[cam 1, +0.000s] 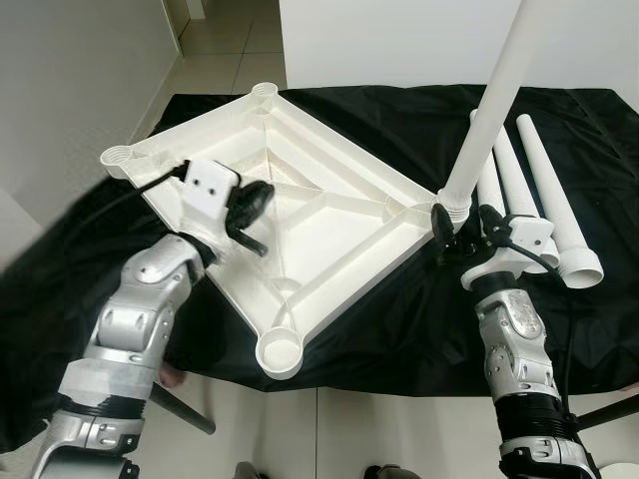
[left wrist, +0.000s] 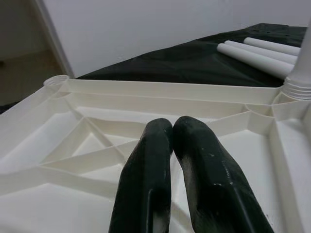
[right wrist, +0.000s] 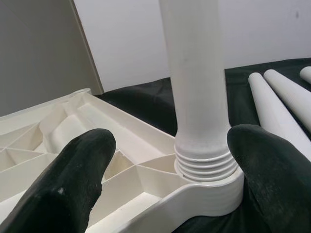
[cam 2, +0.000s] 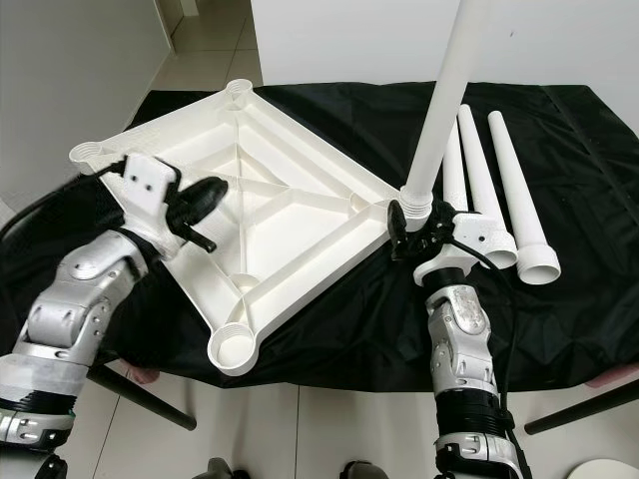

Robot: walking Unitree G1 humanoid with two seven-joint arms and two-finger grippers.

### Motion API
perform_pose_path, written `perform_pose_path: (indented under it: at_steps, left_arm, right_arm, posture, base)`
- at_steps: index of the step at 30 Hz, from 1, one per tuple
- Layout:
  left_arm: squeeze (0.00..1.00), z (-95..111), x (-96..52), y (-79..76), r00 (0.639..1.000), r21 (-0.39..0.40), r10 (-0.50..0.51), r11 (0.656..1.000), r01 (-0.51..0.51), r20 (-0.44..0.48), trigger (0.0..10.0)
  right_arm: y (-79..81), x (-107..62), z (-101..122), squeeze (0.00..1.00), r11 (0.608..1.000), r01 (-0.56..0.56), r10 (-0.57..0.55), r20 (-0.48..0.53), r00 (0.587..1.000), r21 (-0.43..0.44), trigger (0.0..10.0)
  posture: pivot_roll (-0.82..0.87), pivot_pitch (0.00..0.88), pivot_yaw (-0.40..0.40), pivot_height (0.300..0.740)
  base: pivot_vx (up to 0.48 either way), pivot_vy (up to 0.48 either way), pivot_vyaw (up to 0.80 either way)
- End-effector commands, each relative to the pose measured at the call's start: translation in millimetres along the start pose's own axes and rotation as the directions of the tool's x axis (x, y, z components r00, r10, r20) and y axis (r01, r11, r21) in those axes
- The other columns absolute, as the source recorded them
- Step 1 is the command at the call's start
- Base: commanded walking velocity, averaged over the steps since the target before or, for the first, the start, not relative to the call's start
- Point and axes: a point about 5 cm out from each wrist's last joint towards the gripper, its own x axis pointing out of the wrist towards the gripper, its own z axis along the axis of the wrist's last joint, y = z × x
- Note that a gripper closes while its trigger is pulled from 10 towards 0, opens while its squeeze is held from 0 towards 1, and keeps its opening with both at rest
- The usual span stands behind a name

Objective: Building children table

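Right wrist view — right tool (right wrist: 165, 179) spread wide astride upright leg (right wrist: 197, 82) threaded into tabletop (cam 1: 300, 215) corner socket; left tool (cam 1: 252, 205) pinched closed, empty, over tabletop ribs.

Even, bright indoor light falls from above, with no hard shadows. The white ribbed plastic tabletop (cam 1: 300, 215) lying upside down is close to overexposed, its ribs marked by faint grey shading alone. The black cloth on the counter (cam 1: 399, 319) swallows detail, showing soft sheen along its creases. Both eye views are sharp and bend slightly at the edges. In the wrist views the near black fingers (left wrist: 160, 179) are blurred and glossy, and the upright white plastic leg (right wrist: 194, 82) is soft.
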Motion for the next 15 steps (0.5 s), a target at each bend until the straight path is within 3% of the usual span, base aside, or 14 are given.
perform_pose_path:
  at_steps: [1,4,7,10,11,13,15]
  left_arm:
    - [0.06,-1.0,-2.5,9.0,0.999,0.021,0.047,0.999,-0.047,0.001,10.0]
    - [0.02,-2.7,-4.8,12.0,1.0,0.078,0.022,0.997,-0.021,-0.006,10.0]
    - [0.0,-20.0,-12.1,23.5,0.991,0.139,-0.086,0.985,0.099,-0.101,10.0]
    - [0.0,-25.4,-13.4,23.8,0.988,0.142,-0.105,0.982,0.122,-0.117,10.0]
    - [0.0,-41.9,-14.5,24.5,0.981,0.104,-0.098,0.988,0.116,-0.164,10.0]
    - [0.0,-41.9,-14.5,24.5,0.981,0.104,-0.098,0.988,0.116,-0.164,10.0]
    - [0.0,-61.6,-23.6,14.1,0.945,0.068,-0.206,0.971,0.23,-0.253,10.0]
  right_arm:
    - [1.9,-3.3,-3.1,0.0,1.0,-0.02,0.02,-0.022,1.0,0.008,10.0]
    - [1.8,-3.5,-2.4,0.0,1.0,-0.029,0.029,-0.024,0.999,0.004,10.0]
    - [0.0,-4.4,-0.3,0.0,0.998,-0.057,0.057,-0.039,0.998,-0.019,10.0]
    - [-0.4,-4.9,0.0,0.0,0.998,-0.064,0.063,-0.043,0.997,-0.024,10.0]
    - [-2.3,-6.1,1.1,0.0,0.997,-0.071,0.069,-0.048,0.996,-0.033,10.0]
    - [-2.3,-6.1,1.1,0.0,0.997,-0.071,0.069,-0.048,0.996,-0.033,10.0]
    - [-5.1,-7.3,2.7,0.0,0.997,-0.069,0.067,-0.048,0.997,-0.043,10.0]
  posture:
    - [-0.06,0.111,0.09,0.74]
    - [-0.06,0.11,0.086,0.74]
    - [-0.07,0.111,0.073,0.74]
    - [-0.07,0.111,0.073,0.74]
    - [-0.08,0.109,0.074,0.74]
    - [-0.08,0.109,0.074,0.74]
    - [-0.08,0.108,0.075,0.74]
  base:
    - [0.0,0.0,0.0]
    - [0.0,0.0,0.0]
    - [0.0,0.0,0.0]
    - [0.0,0.0,0.0]
    - [0.0,0.0,0.0]
    - [0.0,0.0,0.0]
    - [0.0,0.0,0.0]
